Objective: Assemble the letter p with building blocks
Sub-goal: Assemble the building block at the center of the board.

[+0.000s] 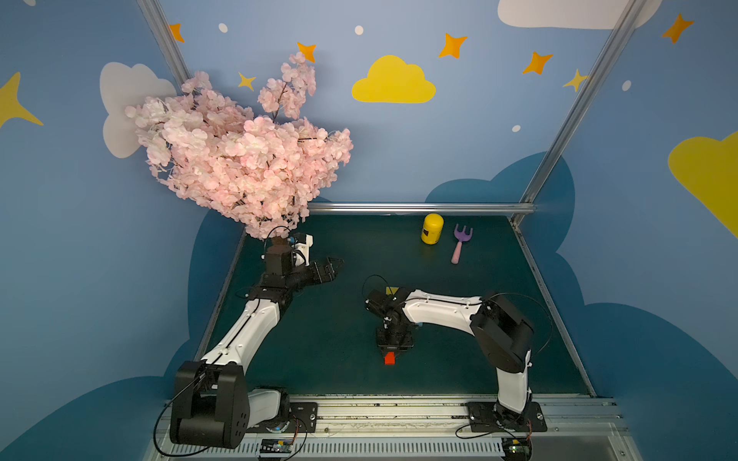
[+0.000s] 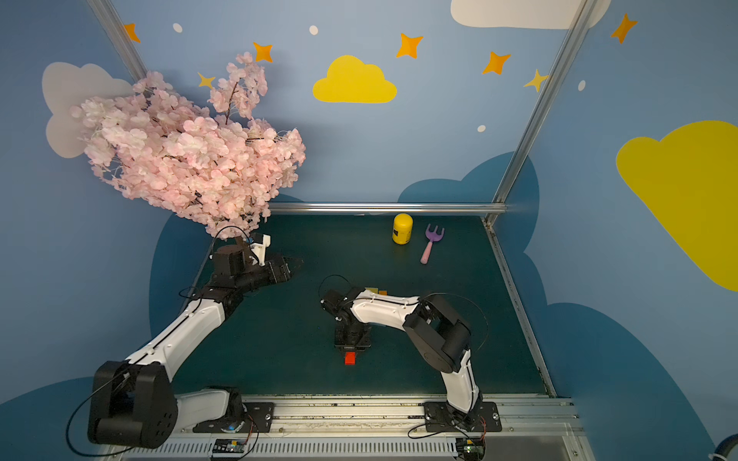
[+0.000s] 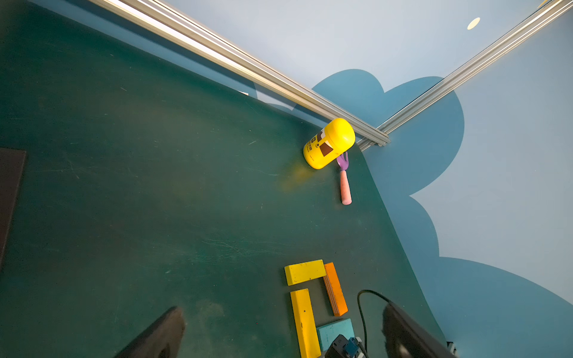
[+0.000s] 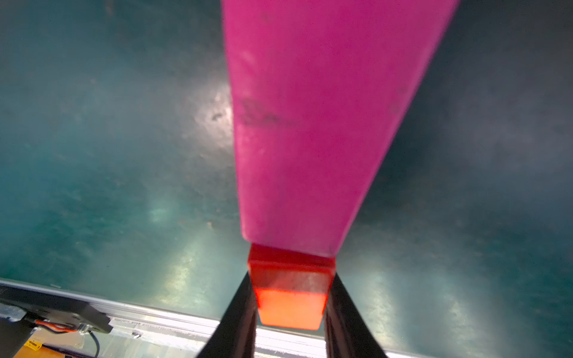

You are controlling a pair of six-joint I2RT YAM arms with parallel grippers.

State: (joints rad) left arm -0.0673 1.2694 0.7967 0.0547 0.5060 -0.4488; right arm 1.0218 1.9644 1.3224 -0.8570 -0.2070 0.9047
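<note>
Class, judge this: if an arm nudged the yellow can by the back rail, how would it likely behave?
The yellow can stands upright and looks taller than wide, so a high push would probably tip it. Its round body suggests it would then roll, perhaps into the toy rake beside it.

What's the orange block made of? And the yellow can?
The orange block looks like painted wood, probably plywood: thin layer lines show along its side. The yellow can looks like glossy plastic or metal; its rounded top shines.
</note>
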